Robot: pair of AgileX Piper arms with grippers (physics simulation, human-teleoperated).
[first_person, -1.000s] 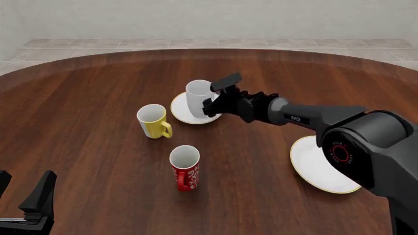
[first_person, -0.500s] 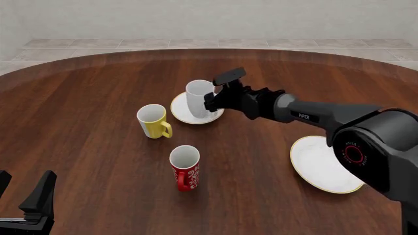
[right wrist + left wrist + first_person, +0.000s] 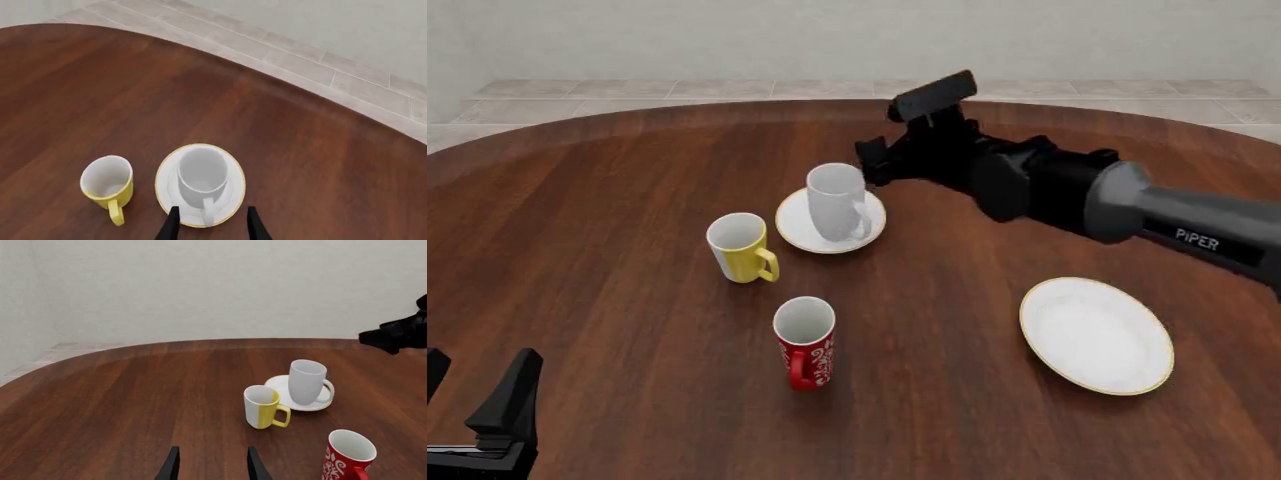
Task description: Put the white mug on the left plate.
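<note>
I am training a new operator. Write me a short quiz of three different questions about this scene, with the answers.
1. True or false: the white mug stands on the left plate.
2. Which mug is nearest the camera in the front view: A yellow, B red, C white?
3. Fill in: the right gripper is ____ the white mug, not touching it.

Key
1. True; it is upright on the plate.
2. B, the red mug.
3. Above; its fingers are apart and hold nothing.
</note>
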